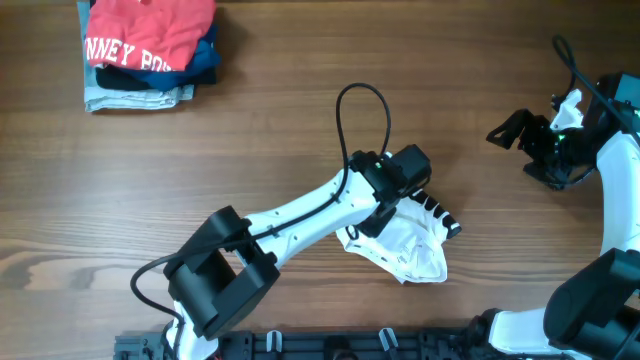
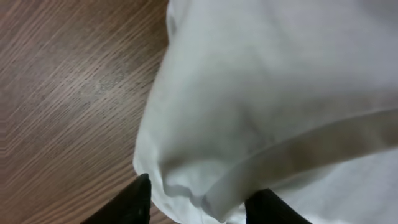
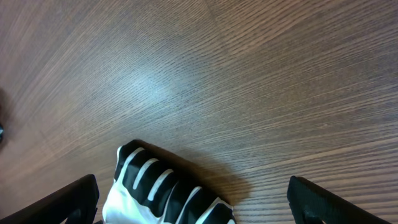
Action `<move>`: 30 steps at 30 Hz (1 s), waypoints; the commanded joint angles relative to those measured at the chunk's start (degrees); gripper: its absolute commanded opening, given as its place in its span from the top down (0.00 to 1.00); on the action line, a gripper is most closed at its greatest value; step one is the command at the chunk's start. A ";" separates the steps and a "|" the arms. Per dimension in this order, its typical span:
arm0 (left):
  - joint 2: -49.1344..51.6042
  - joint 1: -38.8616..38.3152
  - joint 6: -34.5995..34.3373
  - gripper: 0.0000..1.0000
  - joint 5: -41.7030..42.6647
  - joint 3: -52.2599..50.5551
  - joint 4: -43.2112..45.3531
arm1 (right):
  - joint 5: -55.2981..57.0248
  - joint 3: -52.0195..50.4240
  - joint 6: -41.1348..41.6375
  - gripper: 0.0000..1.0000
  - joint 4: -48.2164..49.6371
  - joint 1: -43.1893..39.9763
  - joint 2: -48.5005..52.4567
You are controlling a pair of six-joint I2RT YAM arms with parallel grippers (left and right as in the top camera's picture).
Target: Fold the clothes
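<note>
Toward the front of the bench [image 1: 300,120], the white T-shirt [image 1: 410,250] lay crumpled, no fold yet made. My left hand [image 2: 202,208] straddled its bunched edge, whether clamped I couldn't tell; my right hand [image 3: 199,208] hung wide, empty.

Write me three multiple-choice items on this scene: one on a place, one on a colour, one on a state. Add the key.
1. In the overhead view, the stack of folded garments lies:
A. top left
B. bottom right
C. centre

2. The stack's top garment is:
A. green
B. red
C. yellow

3. The white T-shirt is:
A. spread flat
B. folded on the stack
C. crumpled in a heap

Key:
1 A, it sits by the picture's upper left corner.
2 B, red cloth with white lettering lies uppermost.
3 C, it lies bunched and wrinkled, apart from the stack.
</note>
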 commanded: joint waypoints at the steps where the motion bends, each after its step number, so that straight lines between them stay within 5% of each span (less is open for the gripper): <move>1: 0.79 0.37 -0.02 0.58 -2.84 -0.37 0.24 | -0.48 0.70 -1.22 0.02 -0.24 0.07 0.59; 4: 0.79 0.50 -0.02 0.65 -2.84 -0.37 0.66 | -0.48 0.70 -1.20 0.02 -0.26 0.07 0.59; 8: 0.79 1.18 0.00 0.96 -3.10 -0.37 1.51 | -0.48 0.70 -1.20 0.02 -0.26 0.07 0.59; 30: -11.56 2.91 2.54 0.96 -10.80 2.01 -0.07 | -0.48 0.70 -1.22 0.03 -0.59 0.07 0.59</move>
